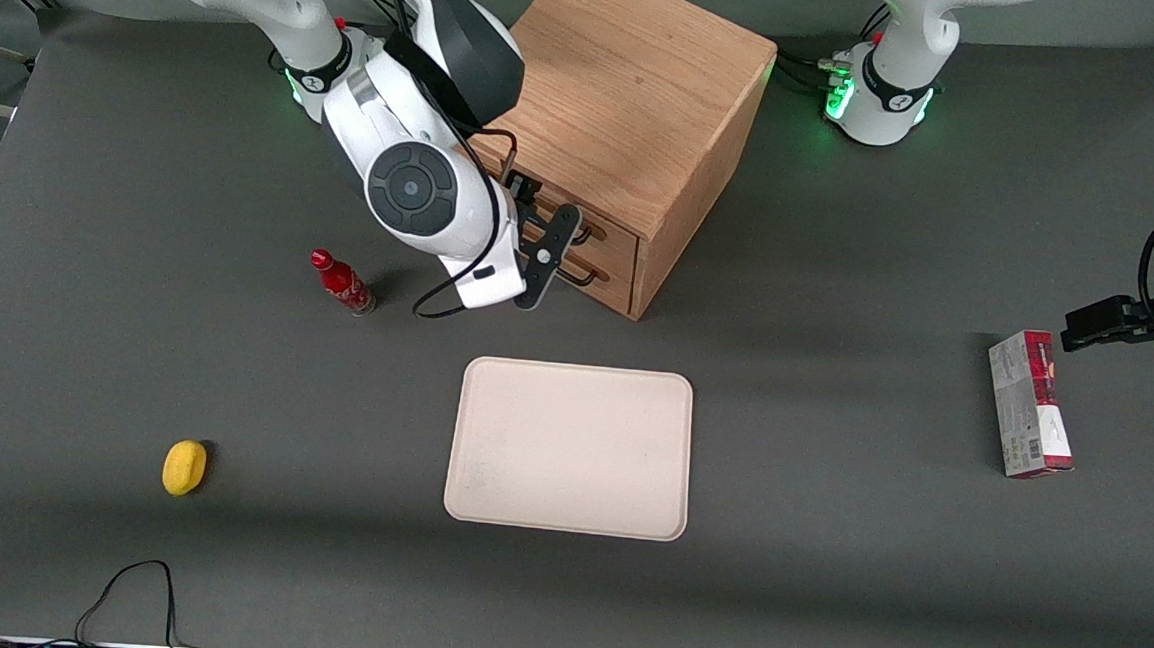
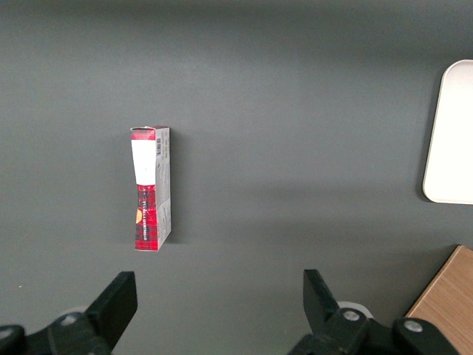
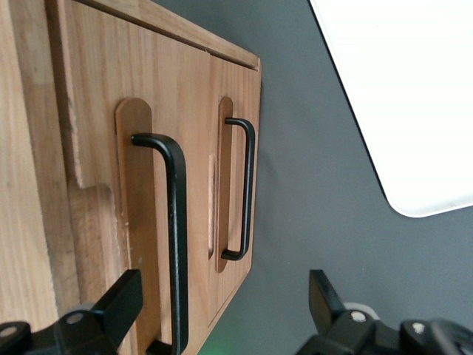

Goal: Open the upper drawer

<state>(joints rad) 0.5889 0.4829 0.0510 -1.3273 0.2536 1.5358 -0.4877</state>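
Observation:
The light oak cabinet [image 1: 631, 97] stands at the back of the table, farther from the front camera than the tray. Its upper drawer [image 3: 144, 148] looks closed, its front level with the lower drawer [image 3: 222, 133]. The upper drawer's long black bar handle [image 3: 175, 237] runs between my spread fingers. My right gripper [image 3: 222, 303] is open, close in front of the drawer fronts, one finger [image 3: 118, 303] over the cabinet's wood and the other over the grey table. In the front view the gripper [image 1: 546, 252] covers most of the upper handle; the lower handle [image 1: 580, 276] shows beside it.
A cream tray [image 1: 569, 449] lies nearer the front camera than the cabinet. A red bottle [image 1: 342, 283] and a yellow lemon [image 1: 184, 467] lie toward the working arm's end. A red and white box [image 1: 1030, 404] lies toward the parked arm's end.

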